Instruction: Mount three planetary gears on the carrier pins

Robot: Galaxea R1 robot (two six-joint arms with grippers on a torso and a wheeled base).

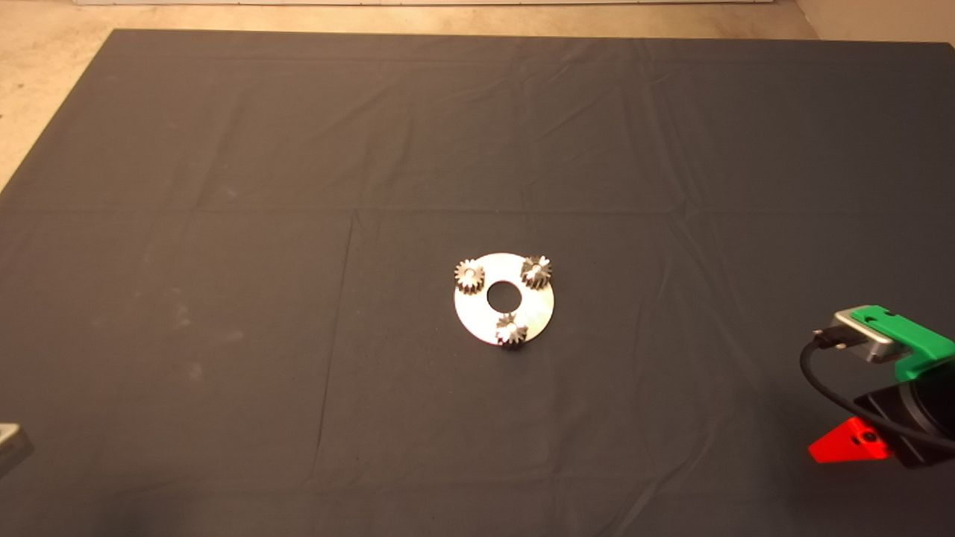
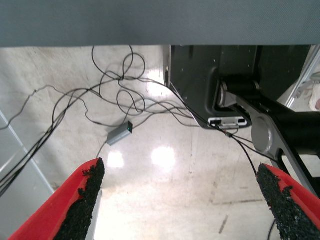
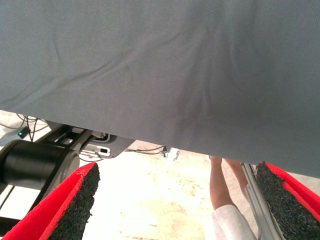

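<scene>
1. The right gripper had a black body with a green plastic bracket holding a silvery metal block; a black cable looped from that block along a black wrist housing; one red wedge-shaped finger bore a small dark screw.
2. Seen from the right wrist, its fingers were red with rough black pads, set wide apart.
3. The left gripper had the same red fingers with crumbly black pads, likewise wide apart; only a grey corner of it showed in the head view.
4. The robot's base was black, with bare grey metal joints.
</scene>
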